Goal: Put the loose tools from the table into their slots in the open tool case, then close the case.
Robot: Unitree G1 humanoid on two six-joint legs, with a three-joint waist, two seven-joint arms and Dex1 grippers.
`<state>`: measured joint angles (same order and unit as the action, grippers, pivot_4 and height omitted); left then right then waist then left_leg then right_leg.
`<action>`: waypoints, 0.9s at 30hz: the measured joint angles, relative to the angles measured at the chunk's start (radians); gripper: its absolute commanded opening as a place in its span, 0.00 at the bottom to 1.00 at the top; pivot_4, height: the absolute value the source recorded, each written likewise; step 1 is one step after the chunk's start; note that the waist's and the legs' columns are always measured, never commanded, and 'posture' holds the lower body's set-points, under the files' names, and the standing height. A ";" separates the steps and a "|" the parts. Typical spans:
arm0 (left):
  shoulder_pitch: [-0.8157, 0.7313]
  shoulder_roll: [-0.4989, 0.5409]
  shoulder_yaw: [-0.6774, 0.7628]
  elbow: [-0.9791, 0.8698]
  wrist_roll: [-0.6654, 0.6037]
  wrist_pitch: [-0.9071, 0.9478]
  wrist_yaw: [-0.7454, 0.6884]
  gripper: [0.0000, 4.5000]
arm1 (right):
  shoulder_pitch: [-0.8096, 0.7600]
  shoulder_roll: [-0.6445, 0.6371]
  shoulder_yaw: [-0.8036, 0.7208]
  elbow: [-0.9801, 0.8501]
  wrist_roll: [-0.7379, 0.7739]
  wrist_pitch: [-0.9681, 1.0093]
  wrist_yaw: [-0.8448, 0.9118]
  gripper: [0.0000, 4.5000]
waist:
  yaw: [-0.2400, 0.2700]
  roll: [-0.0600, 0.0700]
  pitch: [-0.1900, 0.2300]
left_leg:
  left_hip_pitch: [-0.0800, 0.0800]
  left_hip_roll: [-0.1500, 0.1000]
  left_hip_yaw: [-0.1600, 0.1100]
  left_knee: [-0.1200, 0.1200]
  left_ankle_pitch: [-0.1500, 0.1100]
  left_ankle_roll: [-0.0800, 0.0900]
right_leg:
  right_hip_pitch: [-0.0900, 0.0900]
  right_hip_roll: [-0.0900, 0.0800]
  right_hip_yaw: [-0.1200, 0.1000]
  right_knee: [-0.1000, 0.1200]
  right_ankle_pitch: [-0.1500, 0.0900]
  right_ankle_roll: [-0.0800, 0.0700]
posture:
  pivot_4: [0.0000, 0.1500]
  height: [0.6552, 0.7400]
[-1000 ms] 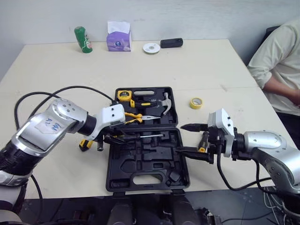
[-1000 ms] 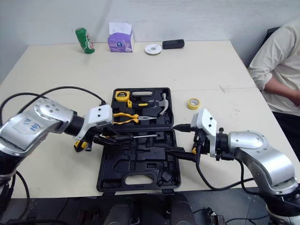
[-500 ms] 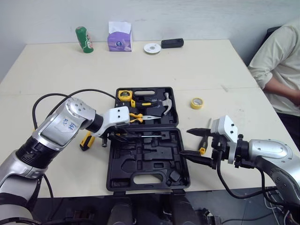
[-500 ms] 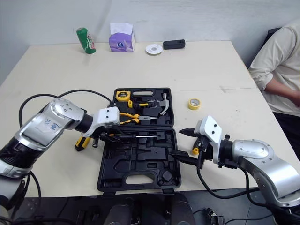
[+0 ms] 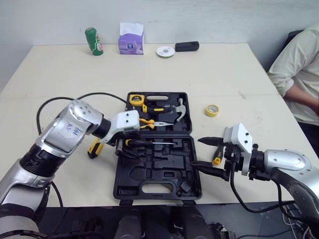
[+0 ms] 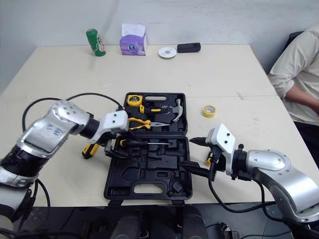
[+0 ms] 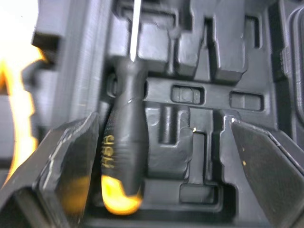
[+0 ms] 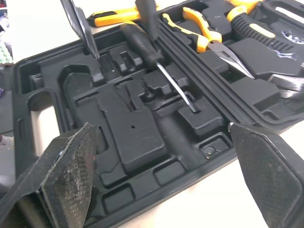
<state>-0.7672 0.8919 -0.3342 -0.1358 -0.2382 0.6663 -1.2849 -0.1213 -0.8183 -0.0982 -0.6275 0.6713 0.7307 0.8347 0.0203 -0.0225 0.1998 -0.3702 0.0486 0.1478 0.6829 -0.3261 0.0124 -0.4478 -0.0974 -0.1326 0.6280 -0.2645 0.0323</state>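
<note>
Left tool point(image 7: 161, 121) is down at the far-left corner of the case point(image 5: 164, 167) base, fingers spread apart, clamped on nothing. The screwdriver point(image 7: 124, 142) lies just beside 1 finger. Its handle sits in the moulded channel next to the hinge and its shaft runs along that row. It looks seated or very nearly so, so I read the spread fingers as a let-go rather than a grab. Over on the other side, the right tool point(image 5: 196, 152) hovers at the case's right edge, fingers wide apart and empty, aimed in across the base. Under it, a small yellow-and-black tool point(image 5: 217, 160) rests on the worktop point(image 5: 224, 74) just beside the case, likely its next pick, though it is too hidden to name. The lid half already carries a tape measure point(image 5: 133, 99), pliers point(image 5: 149, 123) and a hammer point(image 5: 178, 109), each in its own recess. Loose items remain: a yellow-and-black handle point(image 5: 93, 148) lies just left of the case, and a roll of yellow tape point(image 5: 213, 110) lies right of the lid. Most base slots are bare and the case is wide open, so there is plenty left to do. As for writing, there are raised marks on the screwdriver handle, but I cannot read them. The green can point(image 5: 93, 41) and the purple tissue box point(image 5: 131, 40) at the far edge carry print too small to make out.
</note>
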 measured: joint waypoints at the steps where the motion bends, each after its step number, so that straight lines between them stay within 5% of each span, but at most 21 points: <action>1: 0.014 -0.001 0.020 0.013 -0.014 -0.026 -0.011 0.98 | 0.003 0.000 0.000 0.000 0.000 0.000 -0.001 1.00 | 0.000 0.000 0.000 | 0.000 0.000 0.000 0.000 0.000 0.000 | 0.000 0.000 0.000 0.000 0.000 0.000 | 1.00 0.83; 2: 0.038 -0.010 0.049 0.042 -0.030 -0.060 -0.023 0.98 | 0.005 0.000 -0.001 0.000 0.000 0.001 -0.001 1.00 | -0.001 0.000 0.000 | 0.000 0.000 0.000 0.000 0.000 0.000 | 0.000 0.000 0.000 0.000 0.000 0.000 | 1.00 0.83; 4: 0.089 -0.047 0.092 0.117 -0.050 -0.126 -0.027 0.81 | 0.007 0.000 -0.001 0.001 0.000 0.001 -0.001 1.00 | 0.001 0.000 0.000 | 0.000 0.000 0.000 0.001 0.000 0.000 | 0.000 0.000 -0.001 0.001 0.000 0.000 | 1.00 0.83; 12: 0.174 -0.235 0.207 0.243 -0.104 -0.271 0.041 0.01 | -0.029 -0.001 0.012 0.006 -0.002 0.001 0.007 1.00 | 0.003 -0.001 0.000 | -0.001 0.000 0.000 0.001 0.000 0.001 | 0.001 -0.001 -0.001 0.000 0.000 0.001 | 1.00 0.83; 22: 0.214 -0.276 0.196 0.291 -0.045 -0.310 0.121 0.01 | -0.046 -0.001 0.015 0.025 -0.006 0.000 0.023 1.00 | 0.001 -0.001 -0.001 | 0.000 0.000 0.000 0.001 0.000 0.001 | 0.001 -0.001 -0.001 0.001 0.001 0.001 | 1.00 0.83; 27: 0.175 -0.216 0.111 0.250 0.041 -0.245 0.148 0.01 | -0.053 -0.001 0.017 0.033 -0.015 -0.005 0.026 1.00 | -0.002 -0.002 -0.010 | 0.003 0.000 0.000 0.000 -0.001 0.001 | 0.003 -0.001 -0.001 0.000 0.000 0.000 | 1.00 0.83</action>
<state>-0.5924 0.6764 -0.2230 0.1146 -0.1970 0.4217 -1.1374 -0.1741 -0.8189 -0.0811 -0.5950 0.6566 0.7258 0.8606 0.0179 -0.0244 0.1898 -0.3675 0.0488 0.1476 0.6831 -0.3268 0.0136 -0.4450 -0.0983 -0.1333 0.6279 -0.2642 0.0327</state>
